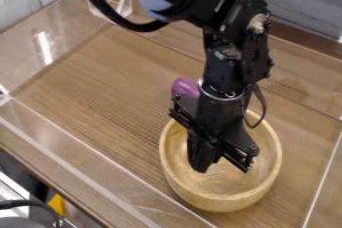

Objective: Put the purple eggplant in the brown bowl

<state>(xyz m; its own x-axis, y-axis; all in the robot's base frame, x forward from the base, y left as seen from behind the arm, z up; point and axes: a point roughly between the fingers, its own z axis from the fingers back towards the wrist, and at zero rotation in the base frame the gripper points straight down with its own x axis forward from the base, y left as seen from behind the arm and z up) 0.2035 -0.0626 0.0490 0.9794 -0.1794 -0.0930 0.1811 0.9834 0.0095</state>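
Claw [221, 157] hung point-down inside the brown bowl [178, 177], fingers clenched together with nothing seen between them. Most of the purple eggplant [185, 89] was hidden behind the arm; only a rounded purple end showed up and left of the claw, beyond the bowl's far rim, apparently on the wooden surface [94, 82]. No readable writing or labels.

arm [221, 62] is covering most of the eggplant [185, 89] and the bowl's [181, 177] far rim; fingertips are blurring into the dark gripper [214, 157], arm base running off top edge.
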